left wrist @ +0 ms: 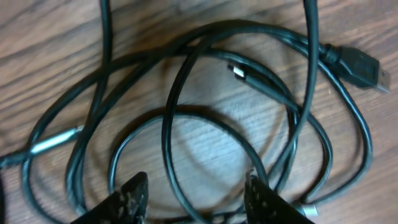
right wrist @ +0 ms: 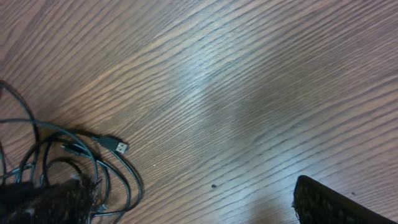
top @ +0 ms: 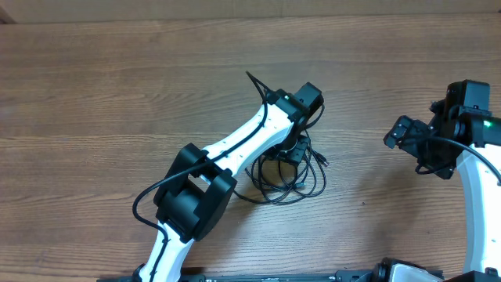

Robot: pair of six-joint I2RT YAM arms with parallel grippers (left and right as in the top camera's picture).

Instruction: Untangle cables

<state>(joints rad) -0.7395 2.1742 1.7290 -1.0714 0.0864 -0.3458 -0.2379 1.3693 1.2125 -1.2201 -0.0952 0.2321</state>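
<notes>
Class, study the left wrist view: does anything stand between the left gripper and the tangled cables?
Nothing visible does. The left gripper is closing directly over the cables, and only the bare wooden table shows around their loops.

Looks like a robotics lab or test station. A wood-grain bench [top: 94, 86] fills all three views, and the frames stop at its surface, so the room beyond can't be told. Two white-and-black robot arms stand at the near edge, the left arm [top: 235, 149] and the right arm [top: 473, 180]. Thick black cords [top: 149, 196] run along their links. Loose on the bench is one tangle of thin black cables [top: 301, 184] with USB-type plugs, laid mid-bench like a staged test item.
</notes>
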